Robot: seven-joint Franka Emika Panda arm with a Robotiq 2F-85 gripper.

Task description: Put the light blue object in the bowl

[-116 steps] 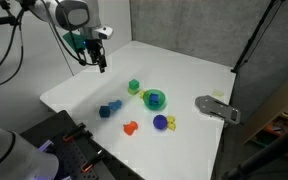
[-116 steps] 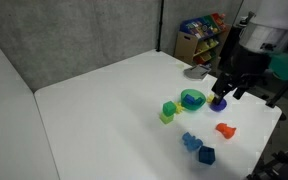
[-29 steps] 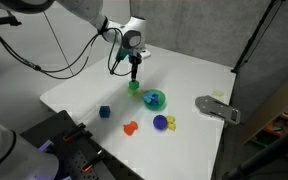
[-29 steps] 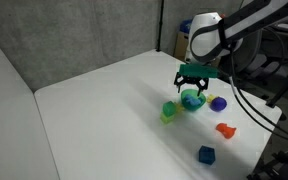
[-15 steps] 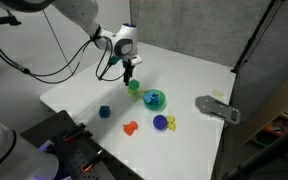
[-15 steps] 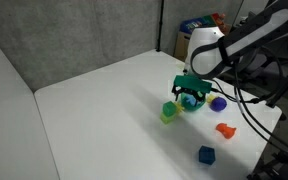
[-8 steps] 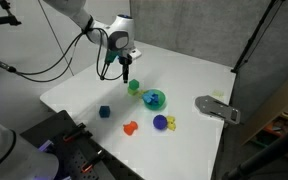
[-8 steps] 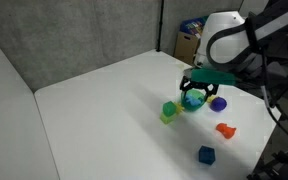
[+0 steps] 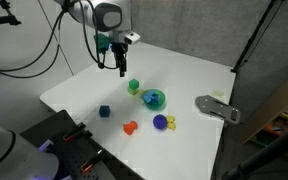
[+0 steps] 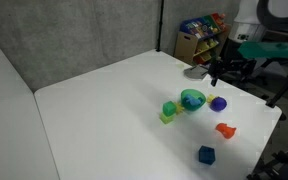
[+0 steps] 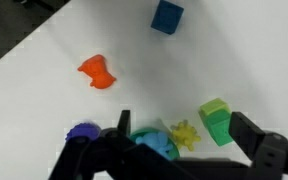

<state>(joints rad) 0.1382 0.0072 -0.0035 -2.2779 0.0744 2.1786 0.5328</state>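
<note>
1. Half a second ago the gripper (image 9: 121,69) was in another spot. It has since moved sideways at nearly the same height. Nearly two seconds ago it hung right over the bowl. At the start the pale block lay beside the dark blue cube (image 9: 104,112), and it is gone from that spot.
2. The light blue object (image 9: 156,99) shows as a pale blue patch inside the green bowl. It is too small there to make out its shape.
3. In the wrist view the gripper's fingers (image 11: 246,133) stand spread apart with nothing held between them. In both exterior views the gripper hangs above the white table (image 9: 184,70), apart from the bowl.
4. A green block (image 9: 134,87) sits just beside the bowl. In the wrist view a small yellow toy (image 11: 185,133) lies between the block and the bowl.
5. A purple ball (image 9: 161,122) lies near the bowl on its other side. An orange toy (image 9: 130,127) lies farther out. The dark blue cube stands alone, well apart from the bowl.
6. A flat grey thing (image 9: 217,108) lies at the table's edge.
</note>
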